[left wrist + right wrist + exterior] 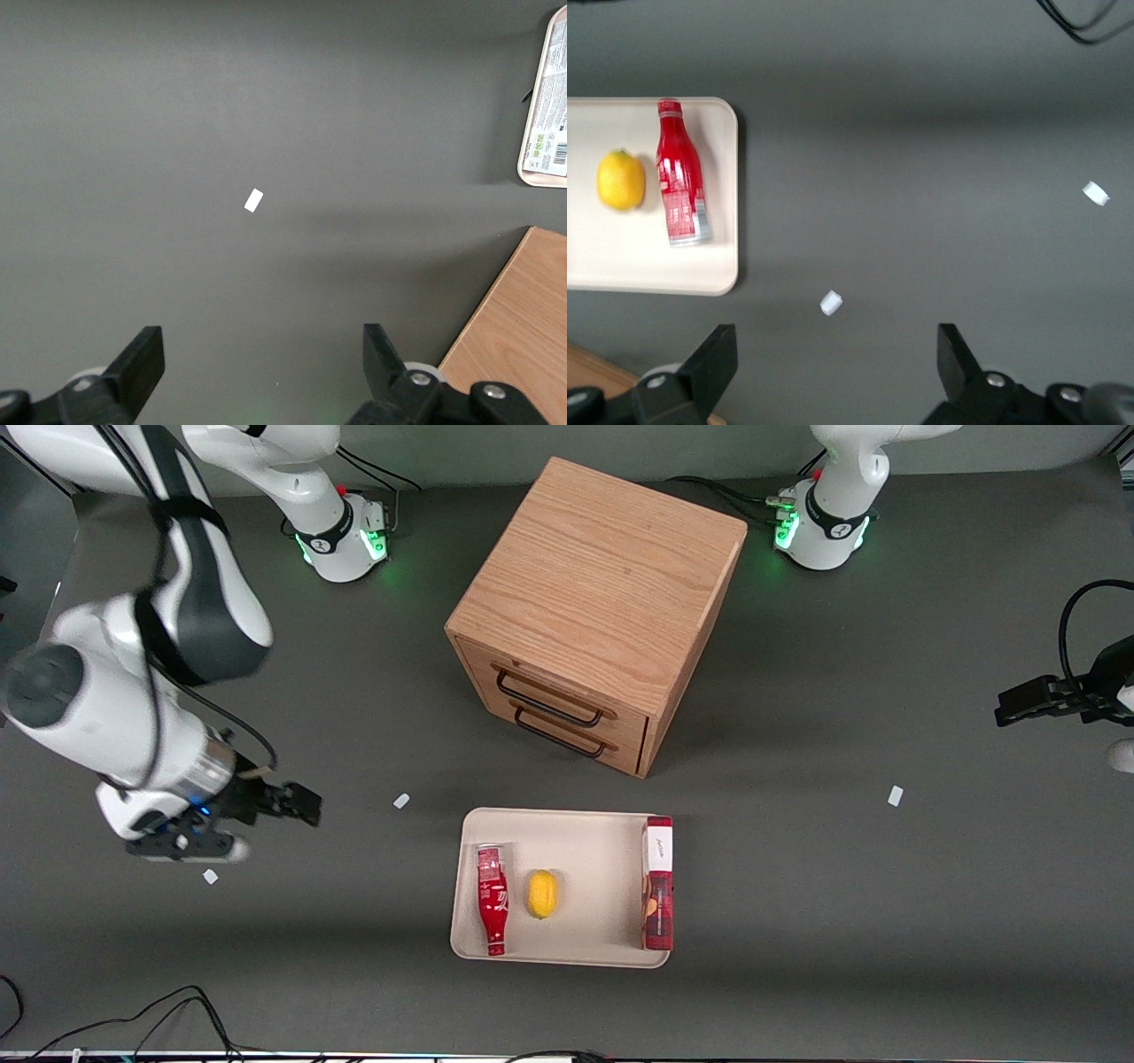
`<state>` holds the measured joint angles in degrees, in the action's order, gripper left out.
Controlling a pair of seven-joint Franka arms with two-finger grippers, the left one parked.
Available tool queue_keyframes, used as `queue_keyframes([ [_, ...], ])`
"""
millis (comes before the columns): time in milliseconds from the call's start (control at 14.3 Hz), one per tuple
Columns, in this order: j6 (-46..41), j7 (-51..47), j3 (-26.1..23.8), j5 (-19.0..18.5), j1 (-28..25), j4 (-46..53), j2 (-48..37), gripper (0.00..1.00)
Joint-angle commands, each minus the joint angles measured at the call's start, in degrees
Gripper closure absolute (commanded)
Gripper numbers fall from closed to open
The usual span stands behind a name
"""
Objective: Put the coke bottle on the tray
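I'm holding the claw (306, 804) well off toward the working arm's end of the table in the front view, hanging above bare tabletop with nothing in it, far to the side of the tray (592, 825). From there the coke bottle (492, 900) is lying flat inside the tray along the edge nearest the claw, cap pointing toward the camera, with a lemon (542, 894) just beside it and a red box (657, 883) resting along the tray's farthest edge; a wooden drawer cabinet (595, 607) is standing farther from the camera than the tray. In the right wrist view I'm seeing the claw (833, 372) spread wide and released over grey table, with the coke bottle (679, 184) and lemon (621, 180) well apart from it on the tray (656, 266). I'm judging the placing step done and the arm clear; the next move calls only for parking, with nothing left to grasp.
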<state>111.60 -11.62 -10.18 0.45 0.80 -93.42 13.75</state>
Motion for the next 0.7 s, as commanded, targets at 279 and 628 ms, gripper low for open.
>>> queue_keyframes([
  [279,-7.88,7.91,4.89,2.89,3.15,-16.25,-22.16,0.00],
  [628,-10.52,9.25,7.98,2.54,3.15,-18.64,-27.64,0.00],
])
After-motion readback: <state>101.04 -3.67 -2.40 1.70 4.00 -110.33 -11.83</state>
